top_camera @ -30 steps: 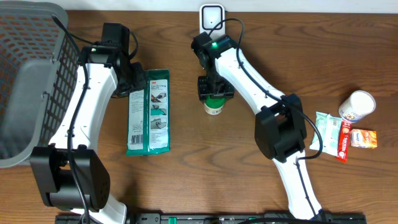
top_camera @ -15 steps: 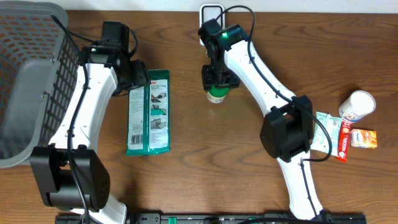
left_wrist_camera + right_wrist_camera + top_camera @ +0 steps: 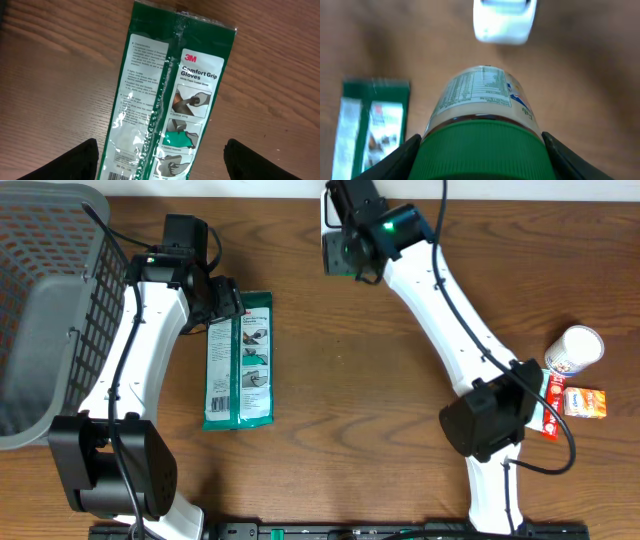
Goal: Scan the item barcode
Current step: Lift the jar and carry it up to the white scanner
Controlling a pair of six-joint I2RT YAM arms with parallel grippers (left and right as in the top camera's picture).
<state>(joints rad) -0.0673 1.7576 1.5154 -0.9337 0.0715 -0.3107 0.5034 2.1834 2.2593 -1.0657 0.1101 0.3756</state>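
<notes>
Overhead: fixed above the table, facing straight down, far enough back to take in the whole top; arm bases at 6 o'clock, basket at 9 o'clock.
Left wrist: close, looking down on the gloves packet, which runs from 12 to 6 o'clock.
Right wrist: very close behind the bottle, facing along it toward the scanner at 12 o'clock.
Shared: the gloves packet shows in all three views and sits at 8 o'clock in the right wrist view.

Dark brown wood-grain table, evenly lit.
</notes>
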